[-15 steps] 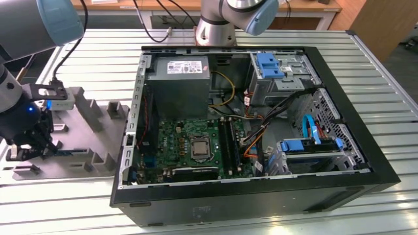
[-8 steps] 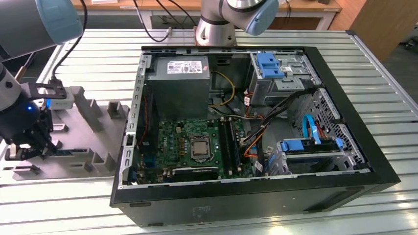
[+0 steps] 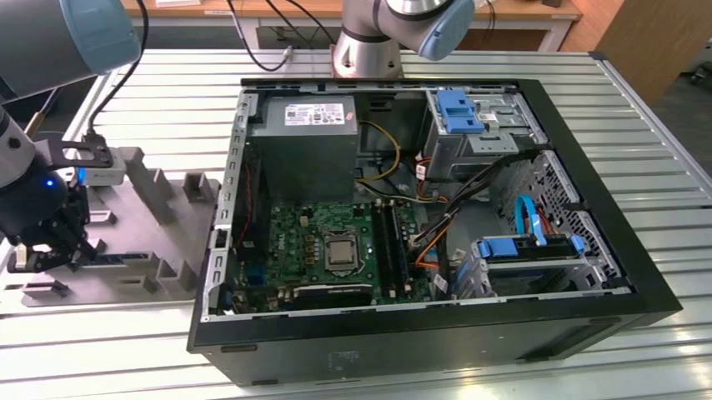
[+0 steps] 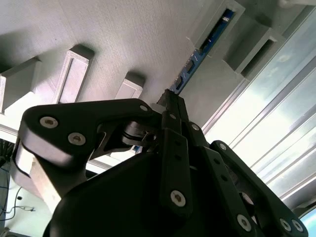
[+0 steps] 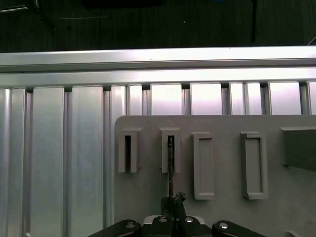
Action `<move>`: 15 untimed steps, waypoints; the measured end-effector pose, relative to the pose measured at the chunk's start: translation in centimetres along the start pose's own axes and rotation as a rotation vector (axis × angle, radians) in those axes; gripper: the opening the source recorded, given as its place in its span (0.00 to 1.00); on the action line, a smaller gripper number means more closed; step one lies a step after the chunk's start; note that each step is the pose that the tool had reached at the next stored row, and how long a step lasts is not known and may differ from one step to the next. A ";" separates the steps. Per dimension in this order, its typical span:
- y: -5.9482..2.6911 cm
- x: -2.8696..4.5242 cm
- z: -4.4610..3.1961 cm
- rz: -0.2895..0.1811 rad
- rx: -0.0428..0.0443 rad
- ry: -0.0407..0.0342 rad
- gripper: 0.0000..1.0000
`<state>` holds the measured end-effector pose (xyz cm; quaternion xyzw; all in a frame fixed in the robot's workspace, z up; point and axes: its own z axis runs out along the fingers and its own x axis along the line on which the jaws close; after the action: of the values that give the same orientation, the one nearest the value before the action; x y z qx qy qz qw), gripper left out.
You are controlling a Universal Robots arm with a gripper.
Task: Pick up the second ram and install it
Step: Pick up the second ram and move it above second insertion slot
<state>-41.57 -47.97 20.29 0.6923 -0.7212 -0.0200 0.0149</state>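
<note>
As it stands slotted, second ram between fingers

robotics lab or workshop: slotted aluminium bench, opened pc tower, robot arm, grey fixture plate, wooden desks behind.

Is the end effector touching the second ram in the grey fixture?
Touching. In the second wrist view the end effector is closed on the near end of the second ram, no gap between; the far end sits in the grey fixture.
</note>
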 end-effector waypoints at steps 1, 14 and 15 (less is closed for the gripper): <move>0.00 0.00 -0.02 0.000 0.0000 0.0000 0.12; 0.11 -0.01 -2.16 -0.001 -0.0007 -0.0173 0.12; 0.12 -0.01 -2.39 -0.001 -0.0008 -0.0183 0.12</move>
<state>-41.57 -47.97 22.69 0.6924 -0.7210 -0.0266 0.0086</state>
